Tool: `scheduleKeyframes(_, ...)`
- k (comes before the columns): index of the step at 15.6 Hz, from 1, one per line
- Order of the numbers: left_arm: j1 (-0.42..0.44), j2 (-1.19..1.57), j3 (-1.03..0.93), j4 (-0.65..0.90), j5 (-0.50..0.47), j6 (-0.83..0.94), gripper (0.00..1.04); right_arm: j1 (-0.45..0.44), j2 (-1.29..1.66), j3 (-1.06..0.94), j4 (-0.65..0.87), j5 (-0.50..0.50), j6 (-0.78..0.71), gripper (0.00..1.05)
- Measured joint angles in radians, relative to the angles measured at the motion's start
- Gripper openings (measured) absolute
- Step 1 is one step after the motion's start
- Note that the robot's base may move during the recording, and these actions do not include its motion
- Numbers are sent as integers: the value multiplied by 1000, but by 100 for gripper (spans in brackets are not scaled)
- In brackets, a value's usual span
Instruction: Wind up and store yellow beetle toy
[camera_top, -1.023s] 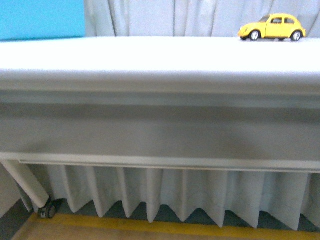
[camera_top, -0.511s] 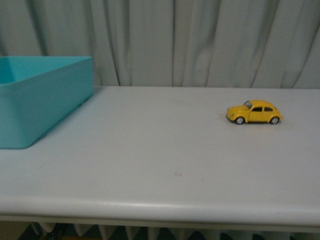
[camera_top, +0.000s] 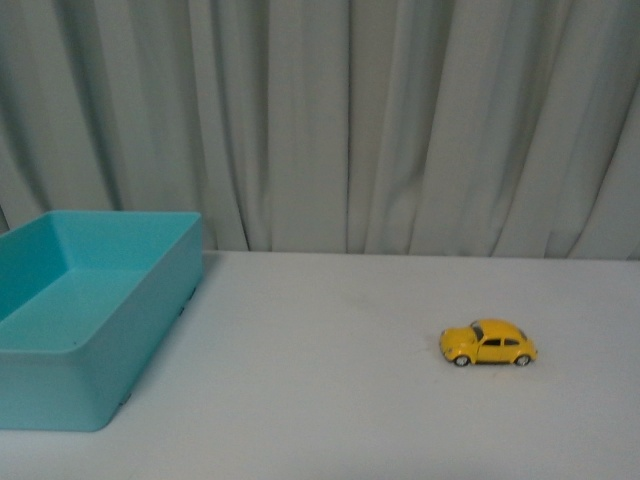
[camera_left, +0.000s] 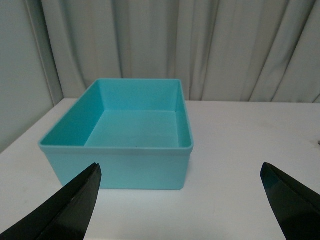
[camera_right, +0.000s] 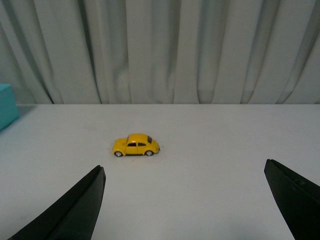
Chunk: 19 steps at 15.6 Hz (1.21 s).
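A smooth white bench (camera_top: 330, 400) fills the lower part of the front view, backed by a pale grey pleated curtain (camera_top: 350, 120) that hangs along its far edge. An open turquoise bin (camera_top: 60, 400) stands near the bench's left edge with nothing inside it. The yellow beetle toy (camera_top: 488, 344) sits upright on its wheels on the right half of the bench, side-on, its nose pointing left toward the bin and well apart from it.

Half a second ago the front view showed the bench's rounded near edge and less of the curtain. Now that edge is out of frame, the bin's inside shows, and the toy appears lower in the picture.

Neither arm shows in the front view. In the left wrist view the left gripper (camera_left: 180, 165) hangs above the bench facing the bin, its 2 dark fingers spread wide with nothing between them. In the right wrist view the right gripper (camera_right: 183, 165) faces the toy, its fingers likewise spread wide, well short of it.
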Motion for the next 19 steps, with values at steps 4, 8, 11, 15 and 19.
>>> scheduleKeyframes(4,0,0,0,3,-1,0,98,0,0,0,2,0,1,98)
scheduleKeyframes(8,0,0,0,1,-1,0,98,0,0,0,0,0,2,98)
scheduleKeyframes(11,0,0,0,1,-1,0,98,0,0,0,0,0,1,98)
scheduleKeyframes(15,0,0,0,1,-1,0,98,0,0,0,0,0,1,98)
scheduleKeyframes(19,0,0,0,1,-1,0,98,0,0,0,0,0,1,98)
